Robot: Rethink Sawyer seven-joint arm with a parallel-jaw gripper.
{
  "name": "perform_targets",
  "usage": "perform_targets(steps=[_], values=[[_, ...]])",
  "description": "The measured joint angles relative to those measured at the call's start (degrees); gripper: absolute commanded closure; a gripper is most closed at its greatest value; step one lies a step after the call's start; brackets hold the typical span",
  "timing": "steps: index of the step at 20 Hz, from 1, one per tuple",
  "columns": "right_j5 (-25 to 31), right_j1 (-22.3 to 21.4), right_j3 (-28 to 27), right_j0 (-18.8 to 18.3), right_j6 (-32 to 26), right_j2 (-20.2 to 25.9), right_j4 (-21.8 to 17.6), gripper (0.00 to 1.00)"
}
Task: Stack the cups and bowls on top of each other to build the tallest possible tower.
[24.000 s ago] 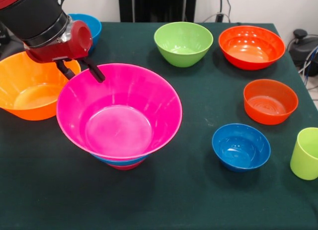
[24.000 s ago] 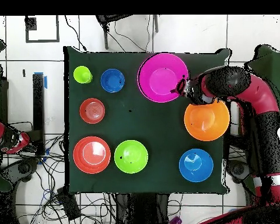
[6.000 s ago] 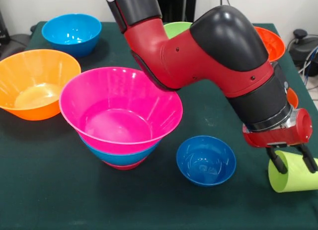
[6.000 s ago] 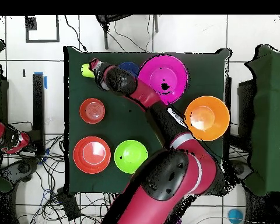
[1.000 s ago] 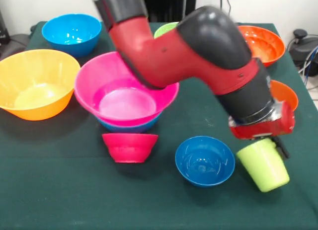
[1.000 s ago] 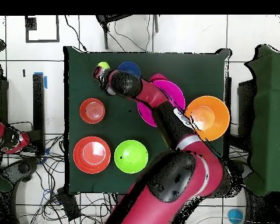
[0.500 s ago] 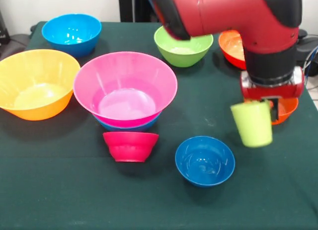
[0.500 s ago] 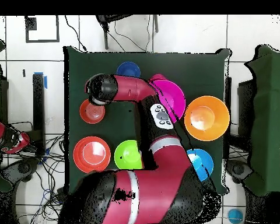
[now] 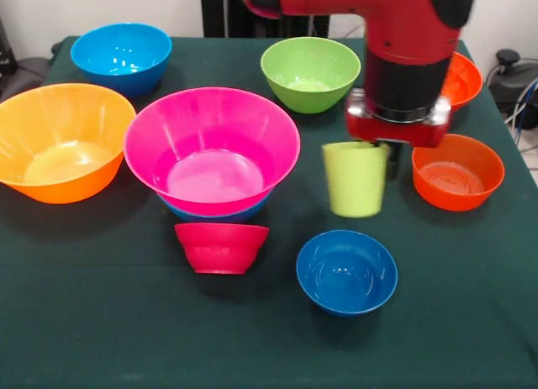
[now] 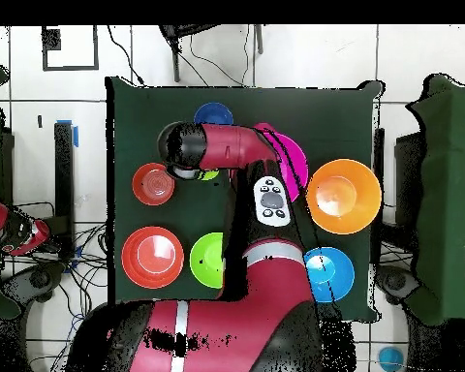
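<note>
My gripper (image 9: 376,154) is shut on the rim of the lime-green cup (image 9: 356,181) and holds it upright in the air, right of the pink bowl and above the small blue bowl (image 9: 346,271). The large pink bowl (image 9: 212,145) sits inside a medium blue bowl (image 9: 215,211) at the table's middle. The small crimson bowl (image 9: 221,247) stands alone on the cloth just in front of that pile. The green bowl (image 9: 309,72) stands behind. In the overhead view only a sliver of the cup (image 10: 209,175) shows beside my gripper (image 10: 185,167); the arm hides most of the pink bowl (image 10: 294,160).
A large orange bowl (image 9: 59,141) stands at the left and a blue bowl (image 9: 122,57) at the far left corner. Two red-orange bowls (image 9: 456,172) (image 9: 461,78) stand at the right. The table (image 9: 101,322) has a dark green cloth.
The cup has been lifted from the table's right front and carried toward the middle, now upright. The crimson bowl, earlier under the blue and pink pile, now stands apart in front of it.
</note>
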Motion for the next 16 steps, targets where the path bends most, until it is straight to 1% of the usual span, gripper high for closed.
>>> perform_targets(steps=[2,6,9,16], values=[[0.4,-0.1,-0.2,-0.2,0.0,-1.9,0.0,1.00],[2.2,-0.7,-0.2,-0.5,0.0,-4.2,0.0,1.00],[5.4,-1.6,-0.2,-0.8,0.0,-5.9,0.0,1.00],[12.0,-4.3,-0.2,-1.4,0.0,-7.3,0.0,1.00]])
